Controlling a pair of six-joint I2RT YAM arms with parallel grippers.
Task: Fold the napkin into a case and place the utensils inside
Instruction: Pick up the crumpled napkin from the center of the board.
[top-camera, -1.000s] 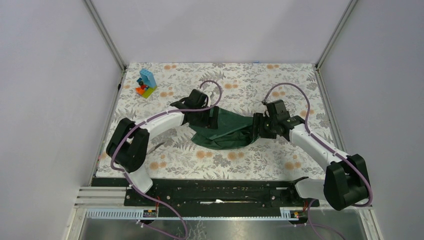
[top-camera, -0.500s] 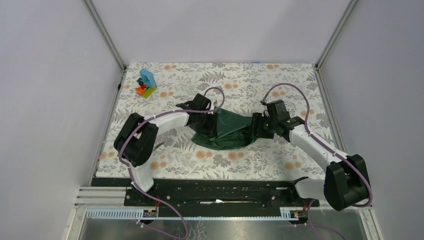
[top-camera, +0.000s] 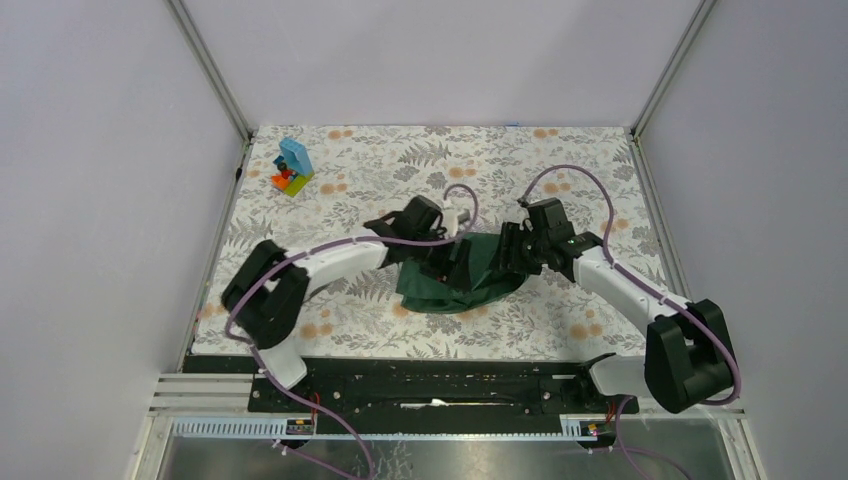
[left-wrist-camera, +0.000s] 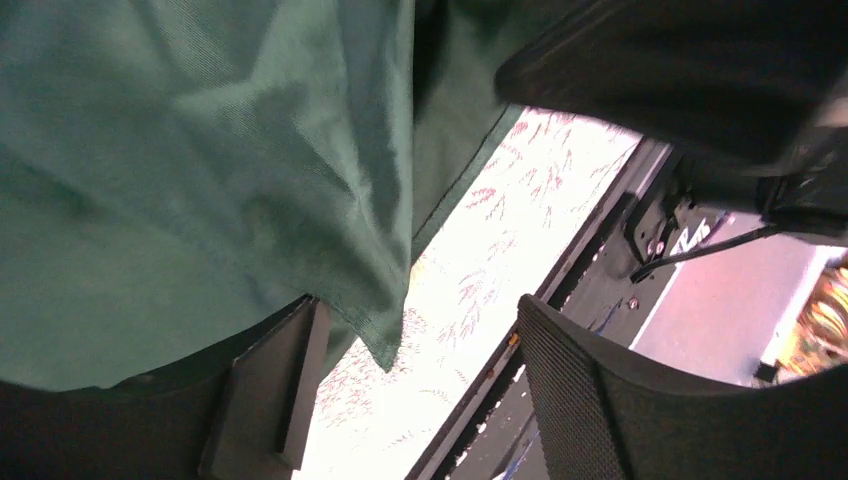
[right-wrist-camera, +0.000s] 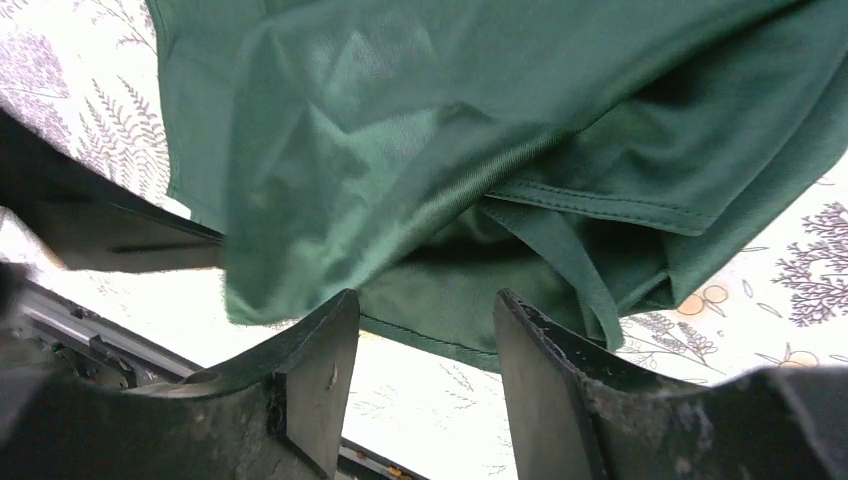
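The napkin (top-camera: 455, 285) is bunched into a rumpled dark green heap near the middle of the table, a little toward the near edge, on the floral table covering (top-camera: 560, 170). No narrow pouch shape is seen: loose folds and a hemmed edge are shown in the right wrist view (right-wrist-camera: 450, 120), and a hanging corner in the left wrist view (left-wrist-camera: 200, 150).

The heap is flanked closely by both grippers. The left gripper (top-camera: 447, 258) is set over its far left part, and that part is hidden from above by the wrist. Its fingers (left-wrist-camera: 265, 400) are seen well apart, with bare table covering visible between them. The cloth's corner hangs into the gap, and nothing is pinched. The right gripper (top-camera: 503, 258) is set at the heap's right end. Its fingers (right-wrist-camera: 320, 370) are likewise held apart, with a fold of cloth lying just beyond the tips; whether the cloth is touched cannot be told.

A colourful toy block stack (top-camera: 292, 167) stands well apart, near the far left corner. Purple cables (top-camera: 575, 172) loop above both wrists, and a black mounting rail (top-camera: 430, 380) runs along the near edge.
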